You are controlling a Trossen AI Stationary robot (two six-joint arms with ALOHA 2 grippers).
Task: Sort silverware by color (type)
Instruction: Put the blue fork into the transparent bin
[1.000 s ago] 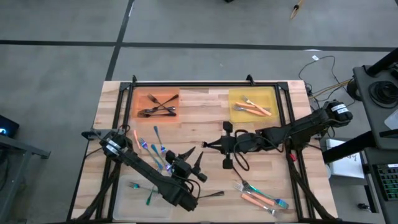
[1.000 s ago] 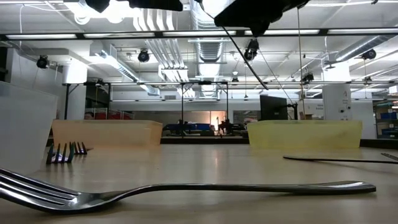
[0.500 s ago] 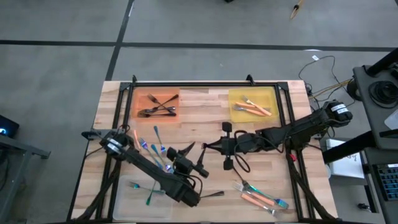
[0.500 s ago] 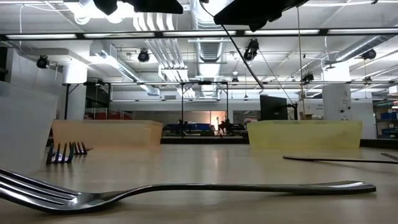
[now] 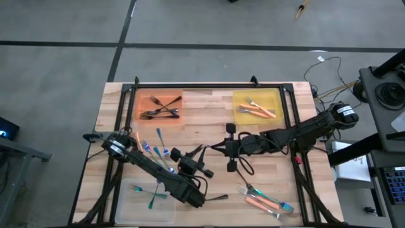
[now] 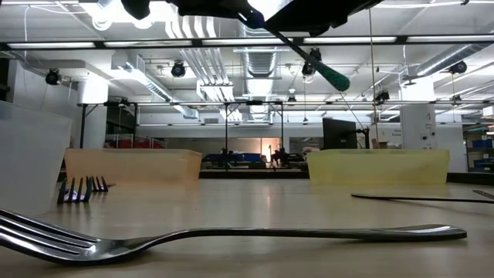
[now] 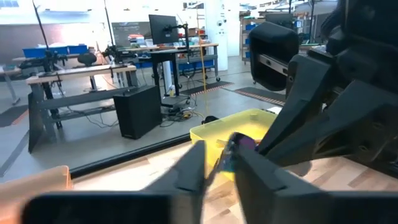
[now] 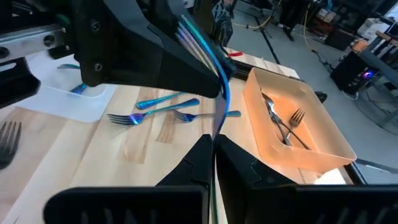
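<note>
Nearest the table's front edge lies a dark grey fork [image 6: 231, 235], flat, polished metal, tines curved, unsorted. Above mid-table a handover, by the look of it: right gripper [image 8: 211, 146] pinched tight on a blue-teal utensil [image 8: 222, 87], slim, glossy and iridescent, held aloft so the left gripper [image 7: 219, 163] can take it; its fingers stand narrow about the stem, apparently clamped. Loose blue forks [image 8: 155, 102] lie on bare wood beyond. Farthest, orange tray [image 8: 323, 146] holds grey forks; yellow tray [image 5: 273, 96] holds orange-handled ones. Both are translucent plastic.
</note>
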